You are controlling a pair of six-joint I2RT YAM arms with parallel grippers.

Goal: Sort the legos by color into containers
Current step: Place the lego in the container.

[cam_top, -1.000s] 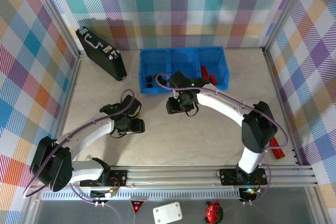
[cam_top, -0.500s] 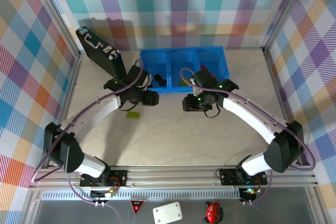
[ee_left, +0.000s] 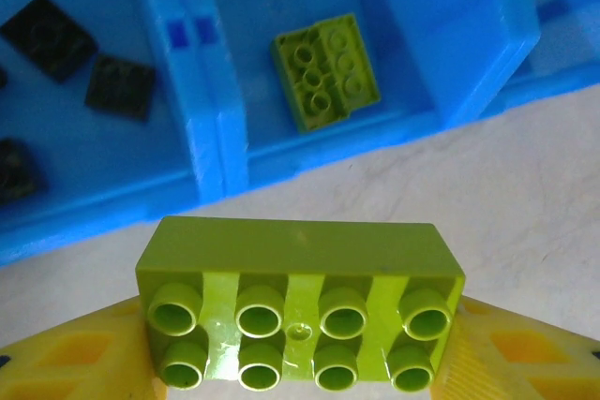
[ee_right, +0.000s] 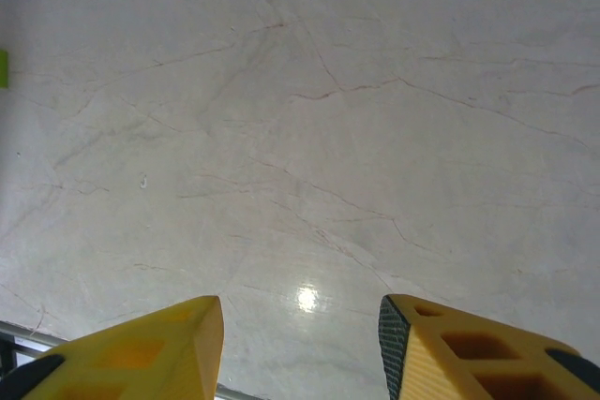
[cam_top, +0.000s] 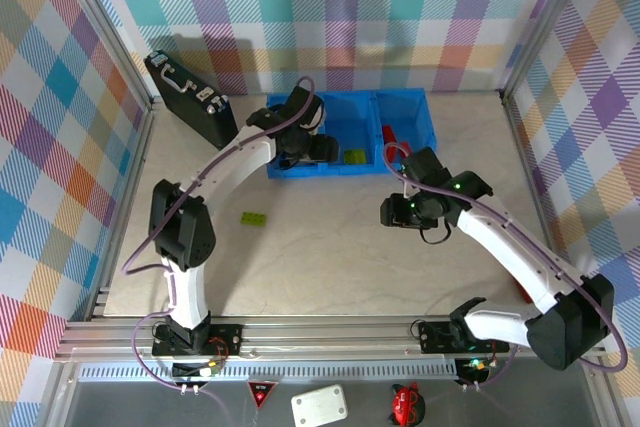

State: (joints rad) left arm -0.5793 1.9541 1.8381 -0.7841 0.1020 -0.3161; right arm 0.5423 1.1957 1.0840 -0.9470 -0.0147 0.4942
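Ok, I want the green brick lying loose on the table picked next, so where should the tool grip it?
Grip the loose green brick across its two long sides, coming straight down from above: it lies flat on the table with nothing close beside it.

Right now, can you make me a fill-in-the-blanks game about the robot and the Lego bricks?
1. The brick pinched in the left gripper is lime ___.
2. The bricks in the left-hand compartment of the blue tray are ___.
3. The right gripper hangs open above the table, holding ___.
4. One green brick lies outside the tray, on the ___.
Missing words: green, black, nothing, table.
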